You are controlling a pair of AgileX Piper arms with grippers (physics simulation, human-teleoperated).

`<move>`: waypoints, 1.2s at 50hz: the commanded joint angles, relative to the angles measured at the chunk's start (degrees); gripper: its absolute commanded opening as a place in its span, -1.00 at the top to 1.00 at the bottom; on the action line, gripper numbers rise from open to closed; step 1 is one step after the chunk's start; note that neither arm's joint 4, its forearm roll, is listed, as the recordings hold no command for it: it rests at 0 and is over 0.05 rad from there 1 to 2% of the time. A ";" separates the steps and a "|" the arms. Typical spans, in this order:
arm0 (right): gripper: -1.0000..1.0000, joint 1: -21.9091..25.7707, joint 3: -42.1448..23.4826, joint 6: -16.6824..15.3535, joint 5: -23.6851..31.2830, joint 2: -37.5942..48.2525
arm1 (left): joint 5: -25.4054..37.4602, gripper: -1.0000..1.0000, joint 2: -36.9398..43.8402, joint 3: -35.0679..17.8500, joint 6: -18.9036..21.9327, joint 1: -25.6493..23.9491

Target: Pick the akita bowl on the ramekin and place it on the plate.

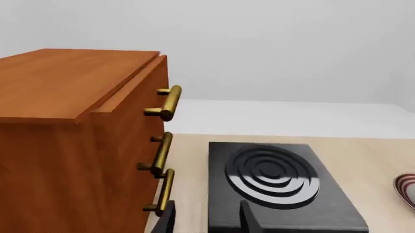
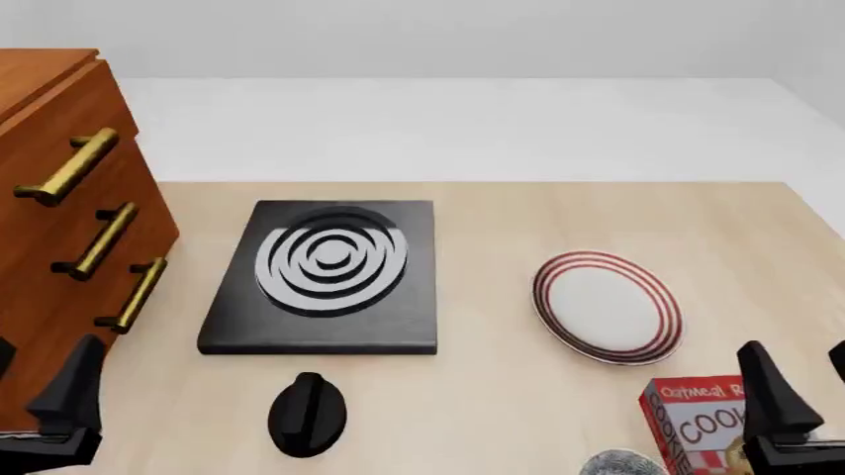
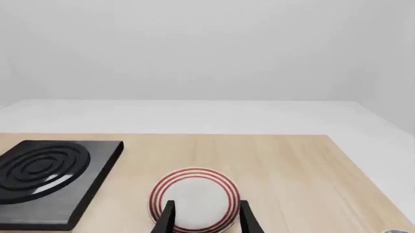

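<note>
Front view shows one pale wooden tabletop [image 2: 528, 228] carrying one plate [image 2: 608, 307] with red rings round its rim, one black square burner [image 2: 324, 279] with white rings, one black knob [image 2: 307, 414] nearer the camera than the burner, one red cookie box [image 2: 700, 421] and one wooden cabinet [image 2: 53, 247] at the left with three brass handles [image 2: 103, 240]. The bowl [image 2: 620, 463] is only a grey speckled sliver at the bottom edge, just beside the cookie box and well apart from the plate; the ramekin under it cannot be seen. The cookie box is cut off by the frame and partly covered by the right claw [image 2: 798, 396], whose second finger is clipped at the picture's edge. In the right wrist view the right claw [image 3: 204, 216] stands open with nothing between its two dark fingers, the plate lying beyond them. The left claw [image 2: 40, 386] sits low beside the cabinet, only partly in frame; in the left wrist view its two fingertips [image 1: 250, 216] stand apart and empty, with the burner ahead and a sliver of plate at the edge.
</note>
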 commanded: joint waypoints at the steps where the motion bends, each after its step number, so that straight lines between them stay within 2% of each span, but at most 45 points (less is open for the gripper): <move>1: -1.00 0.17 -0.43 -0.82 0.24 0.63 | 3.87 -1.00 -1.37 -2.07 -0.09 -1.73; 7: -1.00 0.72 -0.31 -1.07 -1.21 2.23 | 3.24 -1.00 -0.85 -1.88 -0.48 -1.56; 9: -1.00 0.98 0.02 -1.34 -2.01 2.91 | 3.34 -1.00 -2.74 -0.15 -0.67 -1.54; 10: -1.00 0.99 0.10 -1.40 -2.24 3.14 | 2.91 -1.00 -1.03 -1.39 -0.61 -1.60; 12: -1.00 1.04 0.12 -1.61 -2.39 3.36 | 3.08 -1.00 -2.67 0.09 -0.41 -1.71; 21: -1.00 1.14 -1.28 -2.87 0.01 2.45 | 1.96 -1.00 -0.49 -1.09 -0.20 -1.80; 25: -1.00 0.96 -2.27 -3.18 -0.59 5.59 | 2.93 -1.00 -2.78 0.26 -0.17 -1.88; 27: -1.00 1.37 -3.53 -4.39 -0.85 8.52 | 2.27 -1.00 -0.78 -1.29 -0.11 -1.93; 28: -1.00 1.48 -6.05 -4.26 2.91 6.63 | 2.63 -1.00 -0.68 -1.83 -0.16 -1.96; 31: -1.00 2.29 -9.51 -4.77 6.03 8.38 | 2.61 -1.00 -0.60 -1.90 -0.04 -2.03; 33: -1.00 2.31 -12.36 -6.26 8.74 9.63 | 2.53 -1.00 -0.39 -2.01 -0.09 -2.01; 38: -1.00 5.90 -19.16 -5.46 15.84 15.47 | 2.74 -1.00 -0.67 -1.98 -0.01 -2.01; 42: -1.00 6.94 -23.62 -4.45 22.18 14.43 | 2.60 -1.00 -0.61 -2.02 0.06 -2.06; 45: -1.00 8.81 -25.35 -2.58 24.95 16.48 | 3.17 -1.00 -1.10 -2.12 0.10 -2.08; 49: -1.00 8.54 -28.76 -3.97 32.26 17.95 | 3.41 -1.00 -1.47 -2.08 0.20 -2.06; 51: -1.00 8.29 -29.34 -3.43 34.34 18.50 | 3.38 -1.00 -1.64 -1.91 0.23 -2.06; 54: -1.00 7.40 -29.16 -4.68 37.57 19.13 | 3.59 -1.00 -1.55 -2.27 0.31 -2.14; 60: -1.00 8.48 -29.58 -4.58 44.16 18.34 | 3.27 -1.00 -1.35 -2.10 0.51 -2.25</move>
